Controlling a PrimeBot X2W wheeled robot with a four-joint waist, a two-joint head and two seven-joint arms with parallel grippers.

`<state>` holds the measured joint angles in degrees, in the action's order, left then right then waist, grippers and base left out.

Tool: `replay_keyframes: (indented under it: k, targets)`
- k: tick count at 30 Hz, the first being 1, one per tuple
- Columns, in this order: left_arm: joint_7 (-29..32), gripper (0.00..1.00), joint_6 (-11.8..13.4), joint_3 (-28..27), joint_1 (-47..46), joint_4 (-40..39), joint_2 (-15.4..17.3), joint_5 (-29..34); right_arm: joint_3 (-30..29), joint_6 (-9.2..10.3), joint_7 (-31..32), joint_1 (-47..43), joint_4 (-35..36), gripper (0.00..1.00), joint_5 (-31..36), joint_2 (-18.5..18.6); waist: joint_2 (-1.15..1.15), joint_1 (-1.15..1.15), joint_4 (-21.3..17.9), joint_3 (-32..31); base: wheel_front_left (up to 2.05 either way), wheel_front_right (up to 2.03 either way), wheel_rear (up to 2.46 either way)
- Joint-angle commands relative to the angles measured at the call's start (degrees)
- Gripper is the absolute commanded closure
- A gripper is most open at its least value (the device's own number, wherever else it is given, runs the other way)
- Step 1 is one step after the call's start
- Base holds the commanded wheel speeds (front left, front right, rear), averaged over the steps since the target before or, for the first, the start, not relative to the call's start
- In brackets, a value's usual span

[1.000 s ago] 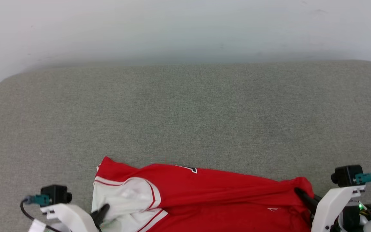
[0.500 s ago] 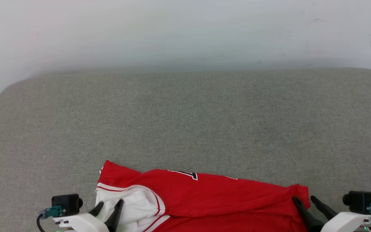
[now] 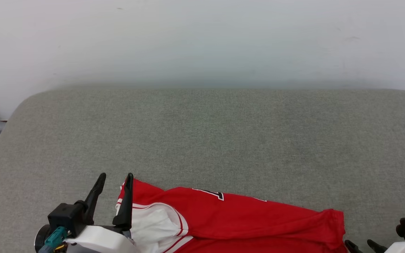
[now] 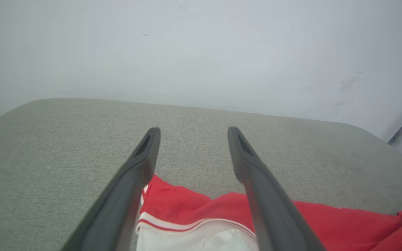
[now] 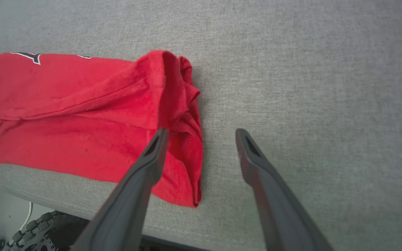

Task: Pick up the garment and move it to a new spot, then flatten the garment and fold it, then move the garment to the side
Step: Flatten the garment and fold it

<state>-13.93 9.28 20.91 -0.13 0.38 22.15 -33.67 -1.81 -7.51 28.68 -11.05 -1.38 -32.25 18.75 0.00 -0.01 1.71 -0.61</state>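
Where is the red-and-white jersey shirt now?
The bright red jersey shirt with white sleeves lies along the near edge of the grey fabric surface, bottom centre in the head view, between the open left gripper and the open right gripper.

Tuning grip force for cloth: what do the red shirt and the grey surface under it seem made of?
The bright red jersey shirt with a white sleeve looks like soft matte knit fabric: it creases and bunches at one end; cotton or polyester, I cannot tell. The grey surface looks like coarse woven upholstery, matte, with speckled weave and rounded corners, perhaps padded.
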Motion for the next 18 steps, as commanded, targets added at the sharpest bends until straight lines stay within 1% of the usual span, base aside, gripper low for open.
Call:
replay_keyframes:
  k: [1,4,7,12,17,18]
  targets:
    - [-0.44,0.0,0.59,-0.33,0.48,-0.79,-0.16,1.07,0.16,0.04,0.73,0.11,0.48,0.0,0.38,0.23,0.0,0.01,0.5,0.34,0.0,0.0,0.0]
    - [-0.97,0.0,1.56,-0.94,0.36,-2.93,-0.42,3.11,0.99,0.04,2.32,1.5,1.38,0.0,0.69,0.14,0.0,0.01,1.54,1.46,0.0,0.0,0.0]
    - [-1.09,0.0,2.09,-1.33,0.13,-4.27,-0.84,4.62,1.81,0.04,3.5,3.21,0.58,0.0,0.87,-0.14,0.0,0.01,2.58,2.87,0.0,0.0,0.0]
    - [-1.25,0.0,2.29,-1.64,-0.92,-6.02,-1.68,6.22,2.97,0.04,4.52,5.81,-3.01,0.0,0.97,-0.07,0.0,0.01,4.19,5.66,0.0,0.0,0.0]
    - [-1.33,0.0,2.12,-1.96,-1.85,-6.64,-2.53,7.34,5.54,0.04,6.78,6.5,-7.92,0.0,-0.94,-1.13,0.0,0.01,5.06,7.57,0.0,0.0,0.0]
    - [-1.34,0.0,2.11,-2.03,-1.95,-6.57,-2.68,7.41,6.24,0.03,7.44,6.48,-8.69,0.16,-1.65,-1.64,0.0,0.01,5.13,7.81,0.0,0.0,0.0]
